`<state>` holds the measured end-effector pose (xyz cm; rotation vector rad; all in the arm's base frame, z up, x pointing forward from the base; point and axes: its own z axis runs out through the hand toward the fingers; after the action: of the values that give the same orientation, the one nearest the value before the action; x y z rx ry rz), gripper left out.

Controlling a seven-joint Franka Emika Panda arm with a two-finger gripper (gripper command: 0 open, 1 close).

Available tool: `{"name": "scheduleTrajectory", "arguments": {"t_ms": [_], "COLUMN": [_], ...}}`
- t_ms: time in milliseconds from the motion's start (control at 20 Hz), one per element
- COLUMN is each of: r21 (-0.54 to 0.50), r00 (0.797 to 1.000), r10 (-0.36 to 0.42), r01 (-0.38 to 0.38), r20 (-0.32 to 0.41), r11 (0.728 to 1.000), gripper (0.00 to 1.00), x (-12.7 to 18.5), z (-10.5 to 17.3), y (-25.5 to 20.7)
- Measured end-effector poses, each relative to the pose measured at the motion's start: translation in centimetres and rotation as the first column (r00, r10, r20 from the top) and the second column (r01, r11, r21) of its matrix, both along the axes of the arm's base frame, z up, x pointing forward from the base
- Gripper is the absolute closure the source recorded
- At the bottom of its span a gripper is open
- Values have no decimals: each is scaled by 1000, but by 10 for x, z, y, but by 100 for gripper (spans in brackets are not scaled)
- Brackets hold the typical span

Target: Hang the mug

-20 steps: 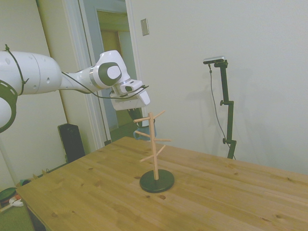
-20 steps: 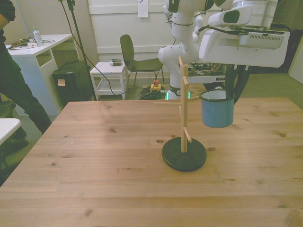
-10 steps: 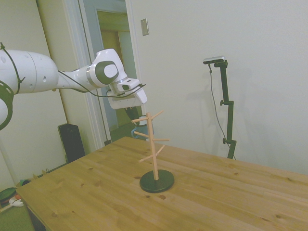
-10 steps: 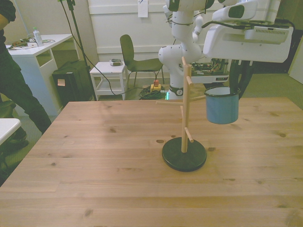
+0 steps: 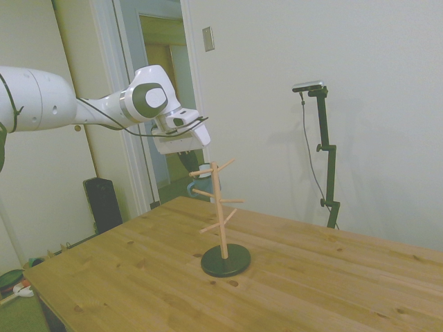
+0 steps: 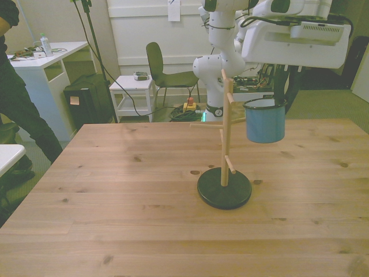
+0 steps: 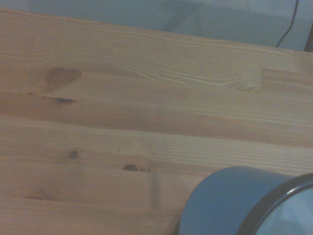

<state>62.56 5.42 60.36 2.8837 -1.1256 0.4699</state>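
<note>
We saw even, soft indoor light in all three views, with a faint greenish-yellow cast over walls and wood. In the side view the pale wall [image 5: 387, 104] was evenly lit and carried only a weak, diffuse shadow. The front view was bright and fairly sharp; the table [image 6: 115, 202] showed no glare, and the peg stand's dark base [image 6: 224, 190] cast just a thin soft shadow. The wrist view was the softest: wood grain read clearly enough, but the mug [image 7: 234, 200], close to the lens, was blurred at its rim.
</note>
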Motion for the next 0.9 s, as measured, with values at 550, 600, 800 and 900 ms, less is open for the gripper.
{"name": "scheduleTrajectory", "arguments": {"t_ms": [550,600,800,900], "r21": [15,15,15,15], "r00": [1000,1000,1000,1000], "r10": [-14,-15,-16,-19], "r01": [14,15,16,19], "r20": [-8,-9,-13,-13], "r11": [1000,1000,1000,1000], "gripper": [100,100,100,100], "x": [4,4,4,5], "z": [-9,-9,-12,-14], "y": [-25,-26,-27,-29]}}
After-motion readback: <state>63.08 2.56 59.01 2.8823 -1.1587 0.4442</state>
